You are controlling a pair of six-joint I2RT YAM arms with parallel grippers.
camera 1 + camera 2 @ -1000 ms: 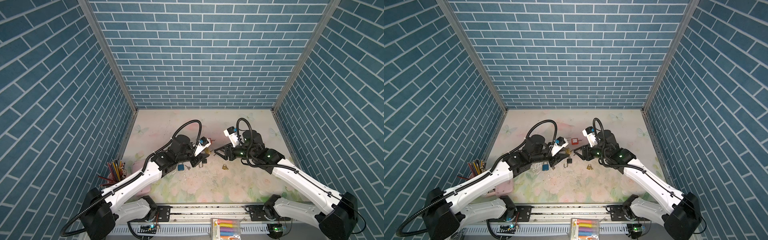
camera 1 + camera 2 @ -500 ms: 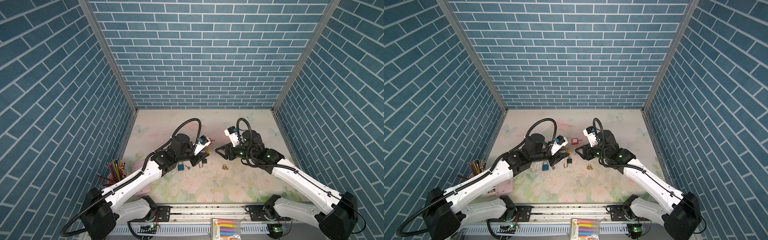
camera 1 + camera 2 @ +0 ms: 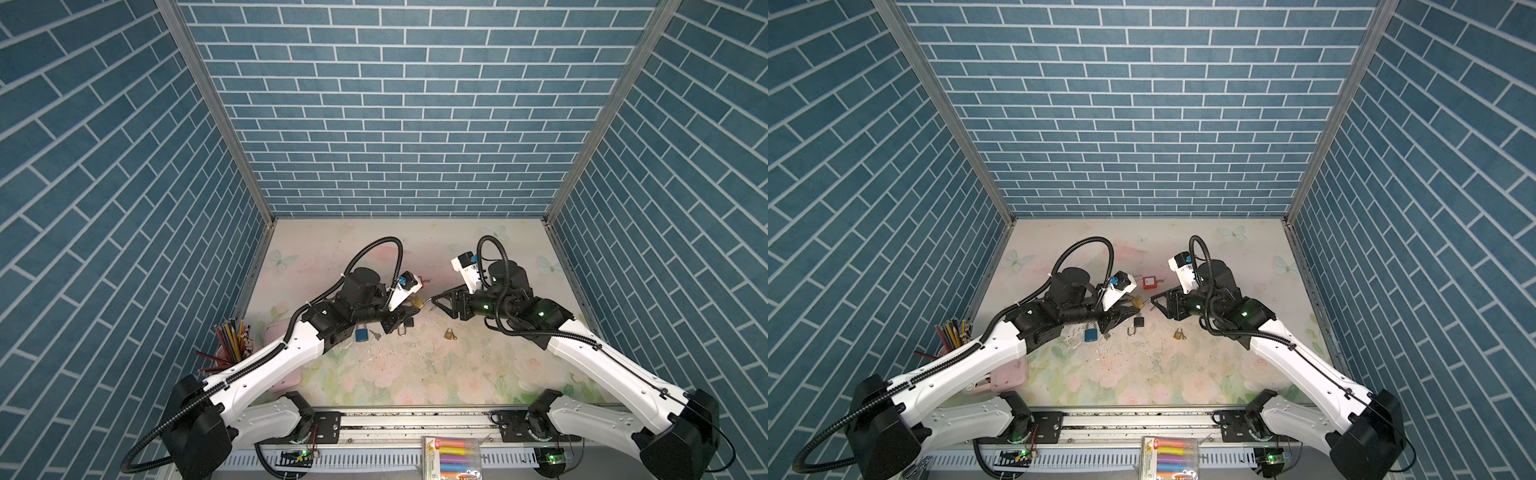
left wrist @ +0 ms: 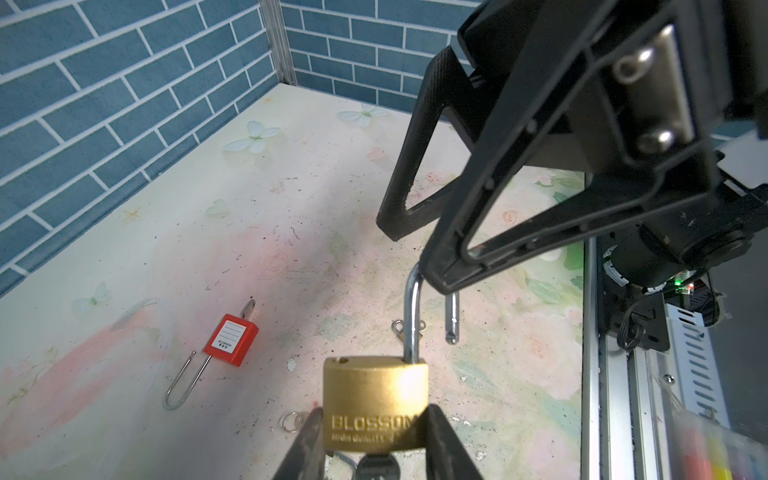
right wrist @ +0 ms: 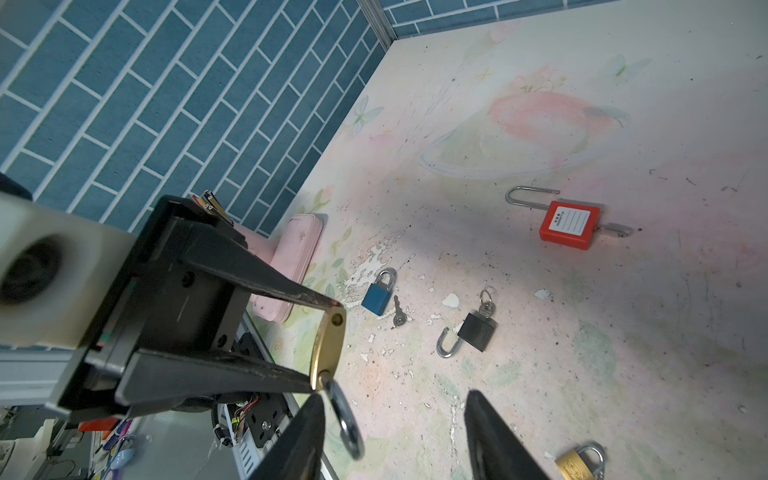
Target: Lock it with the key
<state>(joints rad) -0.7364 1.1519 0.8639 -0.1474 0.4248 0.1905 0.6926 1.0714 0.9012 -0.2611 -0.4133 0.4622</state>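
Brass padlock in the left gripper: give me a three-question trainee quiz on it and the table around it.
1. True or false: the brass padlock is locked shut.
2. The left gripper holds: A the padlock's body; B its shackle; C nothing.
3. What colour is the labelled padlock lying on the table?
Key: 1 false; 2 A; 3 red.

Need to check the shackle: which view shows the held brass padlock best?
The left wrist view: the brass padlock faces the camera in the left hand, its shackle raised open. The right wrist view shows it edge-on; both top views show a small gold speck.
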